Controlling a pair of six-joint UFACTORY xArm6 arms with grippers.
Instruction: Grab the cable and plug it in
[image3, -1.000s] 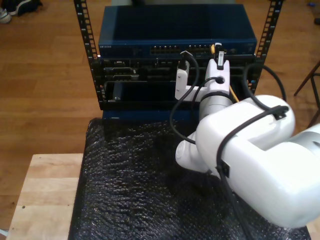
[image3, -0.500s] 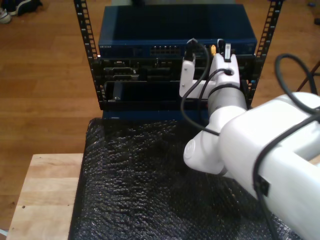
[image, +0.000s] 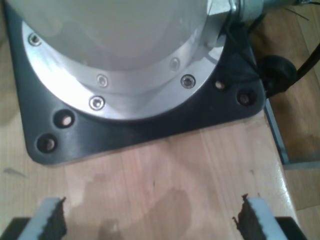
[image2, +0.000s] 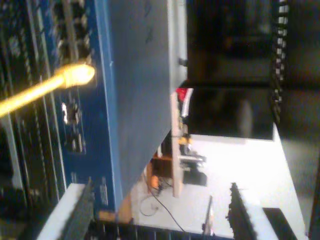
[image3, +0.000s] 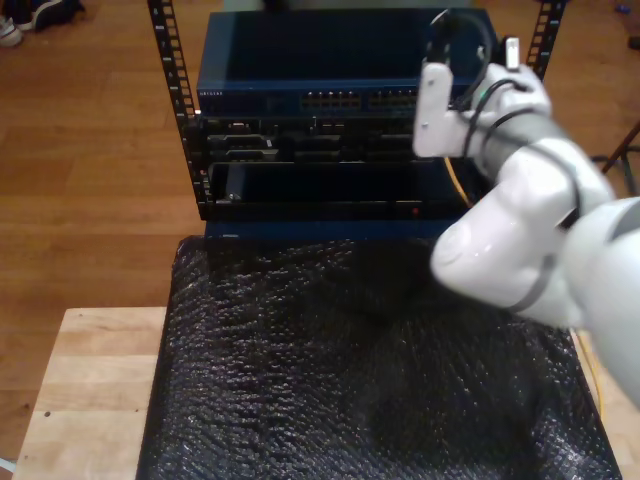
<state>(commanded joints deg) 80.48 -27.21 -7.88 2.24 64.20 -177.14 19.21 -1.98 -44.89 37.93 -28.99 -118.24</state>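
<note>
Second hand (image2: 155, 220) agape, apart from plugged cable (image2: 45, 86).

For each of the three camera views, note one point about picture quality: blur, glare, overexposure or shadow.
First wrist view: soft focus; the metal flange looks washed out, and a faint shadow lies on the wooden surface. Second wrist view: blurred; the pale floor is overexposed and the yellow cable is smeared. Exterior view: the white arm is blurred, while the blue switch stays fairly sharp.

Blue flat-topped network switch (image3: 340, 60) sits on top in the black perforated metal rack (image3: 172, 90). Long thin yellow-orange network cable (image2: 37, 90) plugged into the switch's front face. Black bubble-wrap mat (image3: 300, 370) lies before the switch.
</note>
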